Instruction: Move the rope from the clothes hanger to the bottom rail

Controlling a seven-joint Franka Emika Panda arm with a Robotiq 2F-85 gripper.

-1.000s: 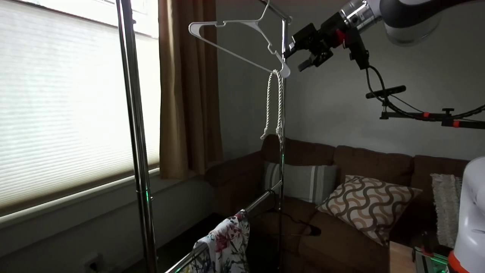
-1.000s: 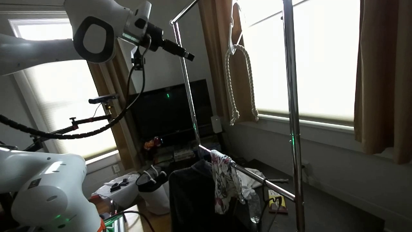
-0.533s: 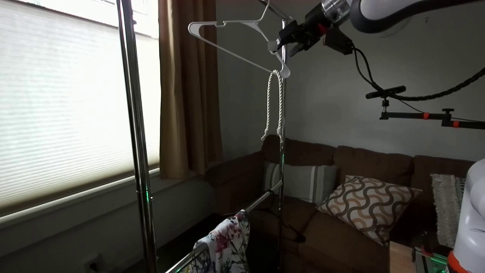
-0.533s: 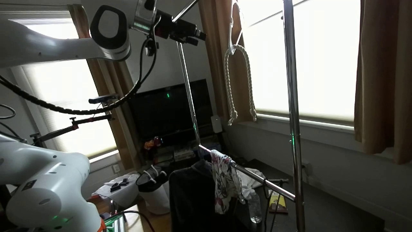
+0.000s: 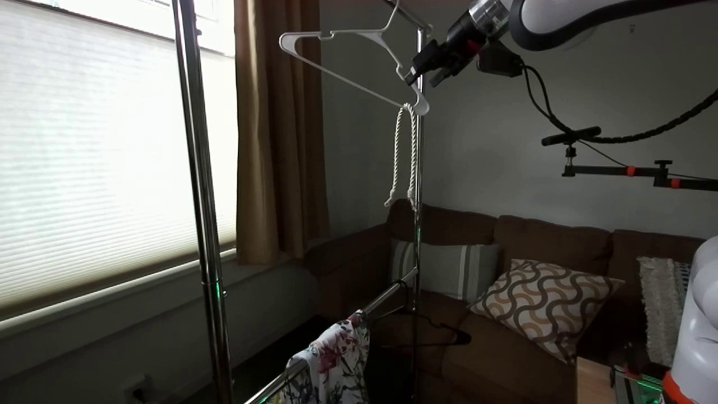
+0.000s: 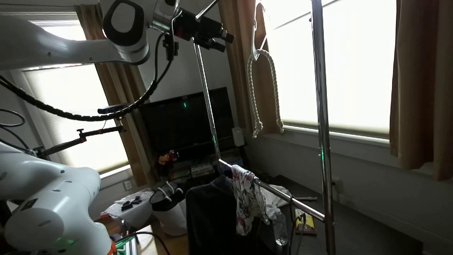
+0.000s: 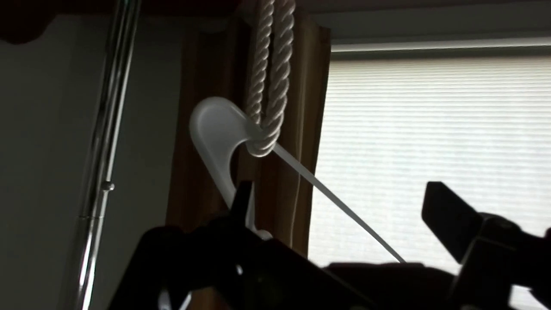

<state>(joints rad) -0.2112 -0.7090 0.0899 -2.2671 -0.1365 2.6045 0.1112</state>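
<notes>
In the background of an exterior view, a bright window shade (image 5: pixel 112 168) fills the far left, beside a brown curtain (image 5: pixel 280 134). Next, a floral cloth (image 5: pixel 337 359) drapes over the bottom rail (image 5: pixel 381 298), and a white hanger (image 5: pixel 376 35) hangs above. The rope (image 7: pixel 280 79) is looped over the hanger's lower bar beside its corner, both knotted ends dangling. Then comes the end effector (image 5: pixel 423 80), near the hanger, its fingers (image 7: pixel 452 221) spread wide; whether they touch it is unclear. Farther right is a brown sofa (image 5: pixel 493 359).
</notes>
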